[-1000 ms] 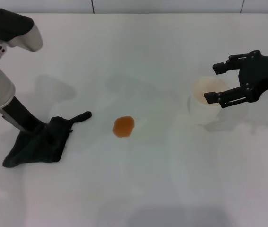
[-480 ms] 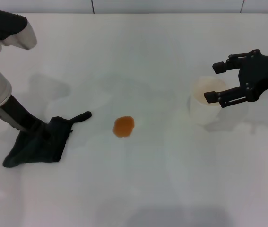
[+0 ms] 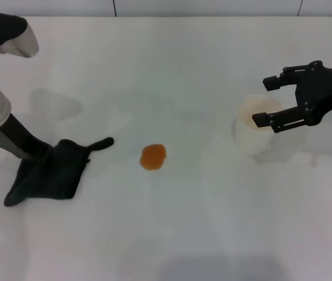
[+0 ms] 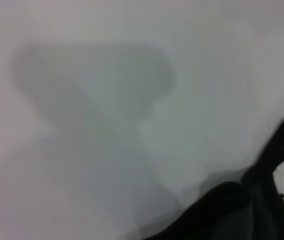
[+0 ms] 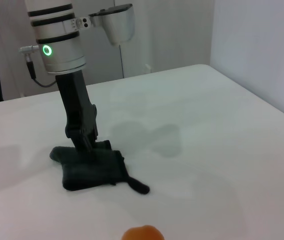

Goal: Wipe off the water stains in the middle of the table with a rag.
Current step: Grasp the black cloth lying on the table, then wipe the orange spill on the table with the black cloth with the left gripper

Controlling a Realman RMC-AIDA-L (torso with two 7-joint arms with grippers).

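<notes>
— Where does the rag [image 3: 47,174] lie?

— On the table [image 3: 171,228], at about nine o'clock from the water stains [image 3: 153,157] in the head view, well apart from them. Its thin corner points toward the stains and stops short of them.

— And the left gripper [image 3: 41,153]?

— It comes down at a slant onto the upper edge of the rag and touches the cloth. The right wrist view shows it [image 5: 85,141] standing on the folded cloth [image 5: 91,167], with the orange stains [image 5: 143,233] nearer that camera. Whether its fingers are apart or pinched on the fabric cannot be told.

— What about the right gripper [image 3: 265,102]?

— It hangs at about two o'clock from the stains, its fingers spread apart above a white cup [image 3: 255,129], clasping nothing.

— Does the left wrist view add anything?

— Only the rag's dark corner [image 4: 254,200] against the white tabletop [image 4: 106,120].
</notes>
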